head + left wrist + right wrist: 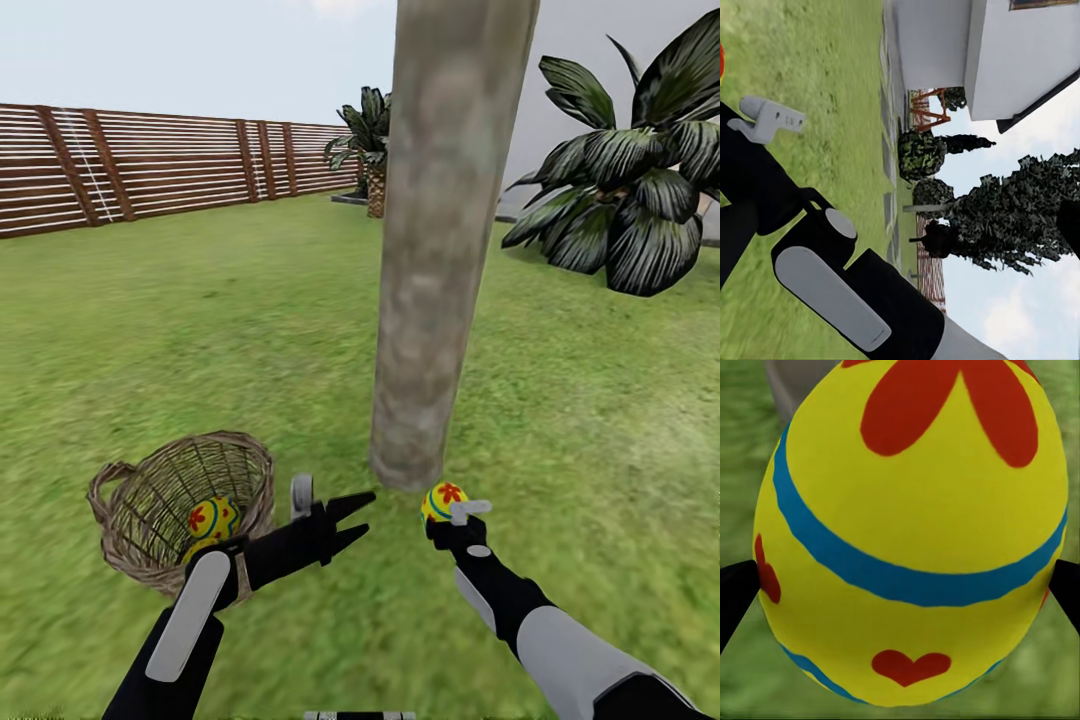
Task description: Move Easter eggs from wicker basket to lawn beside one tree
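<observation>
One Easter egg (444, 497) is gripped by the right claw (452, 512), its two dark fingertips (736, 594) pressed against opposite sides of the shell in the right wrist view; it is held low over the lawn (200, 330), just beside the foot of the thick grey-beige tree (440, 250), which suggests that this trunk has been chosen as the drop spot and that the egg is being carried down to the grass there. The left claw (352, 518) is seen spread and holding nothing, poised between the wicker basket (185, 505) and the trunk, presumably kept free for the next pick. The basket stands on the grass near the tree, so only short carries are needed. Counted: one egg in the right claw and two eggs (212, 520) visible through the basket's open mouth, one of them only partly. One basket, one thick trunk, two palm-like plants (625, 200) and a slatted fence (150, 170) are seen.
</observation>
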Available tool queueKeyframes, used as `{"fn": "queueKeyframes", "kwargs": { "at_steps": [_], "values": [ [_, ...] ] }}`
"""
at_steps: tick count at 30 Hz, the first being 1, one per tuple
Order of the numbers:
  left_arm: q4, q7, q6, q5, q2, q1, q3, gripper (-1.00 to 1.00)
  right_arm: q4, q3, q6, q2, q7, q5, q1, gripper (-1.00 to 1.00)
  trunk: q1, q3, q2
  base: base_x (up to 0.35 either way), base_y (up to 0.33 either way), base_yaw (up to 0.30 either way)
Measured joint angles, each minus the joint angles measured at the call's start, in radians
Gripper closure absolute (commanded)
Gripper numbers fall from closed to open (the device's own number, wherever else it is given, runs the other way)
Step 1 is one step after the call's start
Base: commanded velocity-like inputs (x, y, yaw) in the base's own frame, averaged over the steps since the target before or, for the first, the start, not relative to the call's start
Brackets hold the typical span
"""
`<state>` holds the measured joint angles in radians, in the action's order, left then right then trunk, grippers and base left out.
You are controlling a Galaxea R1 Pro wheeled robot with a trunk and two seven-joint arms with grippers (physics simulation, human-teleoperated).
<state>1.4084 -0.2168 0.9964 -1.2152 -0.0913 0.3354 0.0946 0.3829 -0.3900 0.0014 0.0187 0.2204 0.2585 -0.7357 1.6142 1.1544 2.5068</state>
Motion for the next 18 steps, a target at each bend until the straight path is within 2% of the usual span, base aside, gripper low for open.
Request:
{"fn": "queueKeyframes", "kwargs": {
  "at_steps": [14, 18],
  "values": [
    [-0.001, 0.0, 0.001, 0.0, 0.0, 0.0, 0.001, -1.0, 0.005, -0.003, 0.0, 0.0, -0.005, 0.002, 0.0, 1.0, 0.006, 0.054, 0.003, 0.0, 0.0, 0.0],
    [-0.001, 0.0, 0.001, 0.0, 0.0, 0.0, 0.002, -1.0, 0.011, -0.032, 0.001, 0.0, -0.006, 0.002, 0.0, 1.0, 0.008, 0.07, 0.004, 0.0, 0.0, 0.0]
  ]
}}
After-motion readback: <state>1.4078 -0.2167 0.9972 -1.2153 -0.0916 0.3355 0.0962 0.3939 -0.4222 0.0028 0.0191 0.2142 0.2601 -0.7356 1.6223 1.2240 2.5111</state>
